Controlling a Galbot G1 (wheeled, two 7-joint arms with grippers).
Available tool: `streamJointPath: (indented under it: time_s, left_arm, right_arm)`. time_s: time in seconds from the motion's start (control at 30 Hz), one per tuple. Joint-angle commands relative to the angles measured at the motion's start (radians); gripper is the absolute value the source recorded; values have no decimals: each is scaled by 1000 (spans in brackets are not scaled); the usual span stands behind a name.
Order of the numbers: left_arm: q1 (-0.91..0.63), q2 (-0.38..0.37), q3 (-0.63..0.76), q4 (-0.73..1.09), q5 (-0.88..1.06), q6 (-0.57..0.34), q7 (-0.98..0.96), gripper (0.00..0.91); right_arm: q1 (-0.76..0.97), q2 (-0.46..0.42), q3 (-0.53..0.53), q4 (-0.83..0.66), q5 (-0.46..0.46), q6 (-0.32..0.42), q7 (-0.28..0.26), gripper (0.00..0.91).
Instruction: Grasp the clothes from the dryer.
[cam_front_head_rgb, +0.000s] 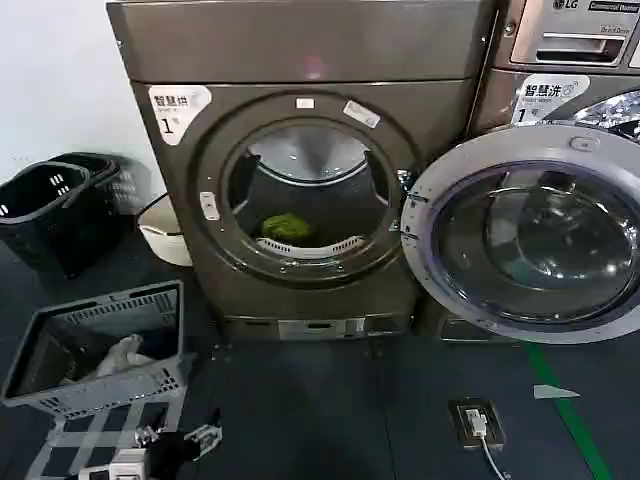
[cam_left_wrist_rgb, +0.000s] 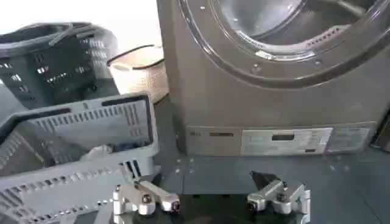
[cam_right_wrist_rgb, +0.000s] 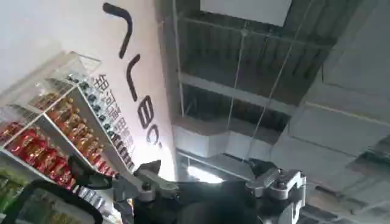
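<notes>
The dryer (cam_front_head_rgb: 300, 170) stands in the middle of the head view with its round porthole uncovered and its glass door (cam_front_head_rgb: 530, 235) swung out to the right. The clothes (cam_front_head_rgb: 285, 226), a small yellow-green bundle, lie at the bottom of the drum. My left gripper (cam_front_head_rgb: 178, 438) hangs low over the dark floor, well in front of the dryer and to its left. Its jaws are open and hold nothing. In the left wrist view, the left gripper (cam_left_wrist_rgb: 210, 198) faces the dryer's lower panel (cam_left_wrist_rgb: 274, 140). My right gripper (cam_right_wrist_rgb: 210, 185) is open and empty, pointing up at the ceiling.
A grey basket (cam_front_head_rgb: 100, 345) holding a white cloth (cam_front_head_rgb: 120, 355) sits on the floor beside my left gripper. Dark baskets (cam_front_head_rgb: 55, 205) and a white basket (cam_front_head_rgb: 165, 235) stand left of the dryer. A silver LG washer (cam_front_head_rgb: 570, 40) is behind the open door. A floor socket (cam_front_head_rgb: 477, 420) lies front right.
</notes>
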Motion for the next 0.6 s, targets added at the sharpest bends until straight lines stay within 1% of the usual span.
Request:
streamJointPath:
  time_s: [0.03,0.6]
  left_arm:
    - [2,1,-1,-3,3,0,1,907]
    - [5,-3,-4,-13,3,-1,1,907]
  right_arm:
    - [2,4,0,0,19,13,-32,907]
    - [7,-1,3,-5,32,23,-25,907]
